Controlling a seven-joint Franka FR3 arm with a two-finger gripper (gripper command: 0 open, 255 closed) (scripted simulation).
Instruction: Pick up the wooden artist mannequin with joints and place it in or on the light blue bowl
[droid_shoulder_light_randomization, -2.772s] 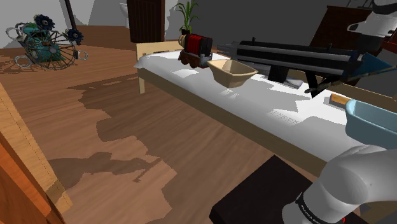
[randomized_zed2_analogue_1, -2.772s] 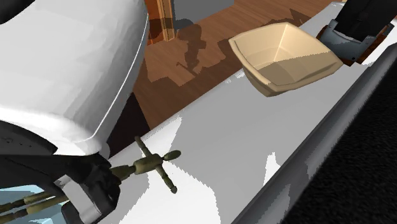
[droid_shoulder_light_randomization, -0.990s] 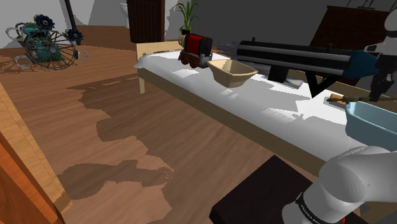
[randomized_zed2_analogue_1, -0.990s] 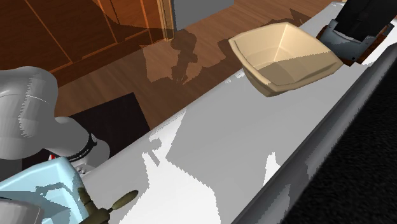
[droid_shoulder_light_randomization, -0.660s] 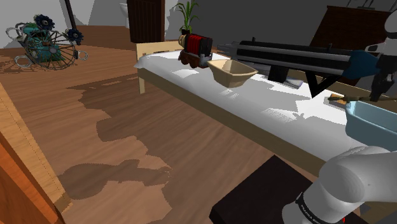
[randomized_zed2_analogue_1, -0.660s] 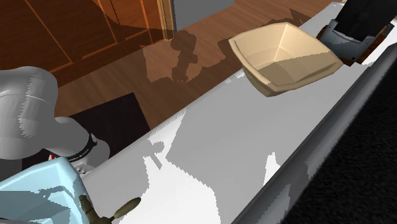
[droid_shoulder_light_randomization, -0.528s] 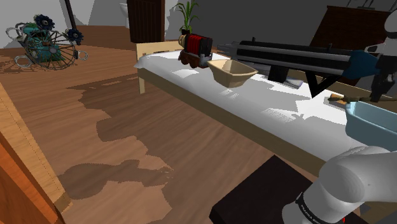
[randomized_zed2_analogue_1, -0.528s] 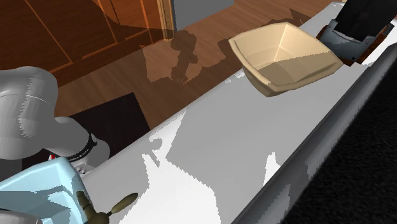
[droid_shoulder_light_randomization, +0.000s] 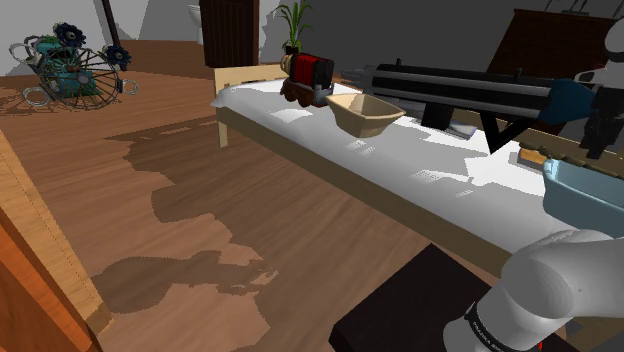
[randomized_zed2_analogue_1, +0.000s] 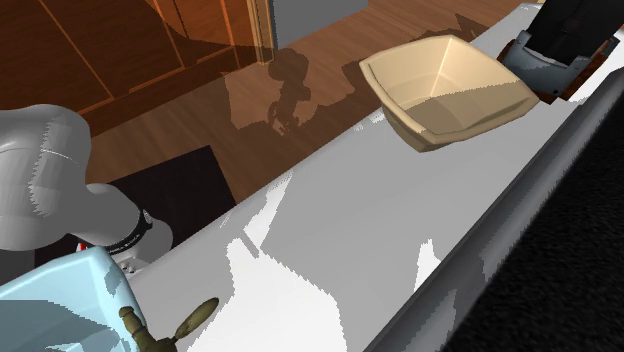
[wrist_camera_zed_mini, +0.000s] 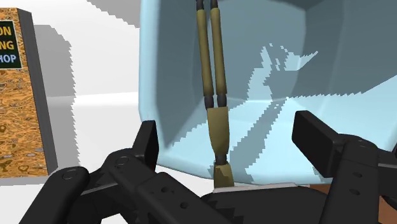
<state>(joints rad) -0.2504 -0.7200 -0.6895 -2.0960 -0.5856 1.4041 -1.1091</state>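
In the shoulder view, the gripper (droid_shoulder_light_randomization: 597, 138) is hovering at the right edge of the frame, just above the light blue bowl (droid_shoulder_light_randomization: 582, 196). In the second exterior view, the mannequin (randomized_zed2_analogue_1: 192, 319) is showing at the lower left, right by the bowl's corner. In the wrist view, the fingers (wrist_camera_zed_mini: 150, 141) are standing wide apart, the mannequin is lying untouched between them, and its legs are reaching into the bowl.

place: home room | wood floor (droid_shoulder_light_randomization: 120, 185) | potted plant (droid_shoulder_light_randomization: 295, 22) | dark cabinet (droid_shoulder_light_randomization: 231, 30) | bed with white mattress (droid_shoulder_light_randomization: 420, 160)
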